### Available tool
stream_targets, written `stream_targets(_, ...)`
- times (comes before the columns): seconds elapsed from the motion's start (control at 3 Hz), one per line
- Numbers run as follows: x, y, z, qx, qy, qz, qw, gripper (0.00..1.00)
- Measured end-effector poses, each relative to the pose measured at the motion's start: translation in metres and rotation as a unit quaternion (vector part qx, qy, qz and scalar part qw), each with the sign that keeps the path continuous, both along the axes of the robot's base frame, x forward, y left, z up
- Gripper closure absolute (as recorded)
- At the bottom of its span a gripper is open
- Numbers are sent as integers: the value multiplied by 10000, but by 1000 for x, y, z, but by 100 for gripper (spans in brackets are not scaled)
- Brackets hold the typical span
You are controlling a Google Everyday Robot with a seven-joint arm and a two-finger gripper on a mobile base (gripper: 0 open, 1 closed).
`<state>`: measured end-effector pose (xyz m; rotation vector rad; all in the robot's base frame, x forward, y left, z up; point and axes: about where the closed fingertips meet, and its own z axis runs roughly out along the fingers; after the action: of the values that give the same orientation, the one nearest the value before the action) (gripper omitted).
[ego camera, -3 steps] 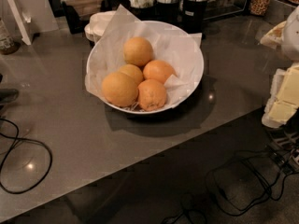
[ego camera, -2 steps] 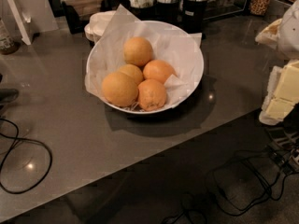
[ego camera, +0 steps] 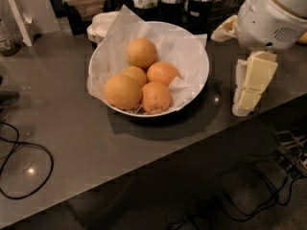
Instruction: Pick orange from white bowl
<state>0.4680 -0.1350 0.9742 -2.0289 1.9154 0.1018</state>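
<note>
A grey surface (ego camera: 72, 138) runs across a dim room, with dark containers (ego camera: 199, 11) along its far side and a stack of white discs (ego camera: 98, 28) just behind the bowl (ego camera: 205, 78). The bowl, lined with crinkled paper (ego camera: 187, 47), sits near the middle and holds five fruits. The orange (ego camera: 123, 91), the largest, lies at the front left of the pile and touches two of its neighbours.

The pick looks not yet begun. The hand (ego camera: 245, 102) hangs to the right of the bowl, apart from it and high over the surface near its front edge. It is spread wide. The reach, the grasp and the lift all remain.

There is open room above the bowl. The orange lies on the far side of the pile from the hand, so coming in from above seems easier. A black cable (ego camera: 26, 169) loops at the left, well apart.
</note>
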Motion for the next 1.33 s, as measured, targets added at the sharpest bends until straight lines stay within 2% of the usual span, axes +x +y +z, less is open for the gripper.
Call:
stream_targets(0.33,11,27,5,271,-85,466,9985,0)
stream_targets(0.67,33,56,13,793,-258,760,9936,0)
stream_targets(1.0,58,84,12,1234,-174,981,9873,0)
stream_targets(1.33,69,122,-6,1462,256,1442,9783,0)
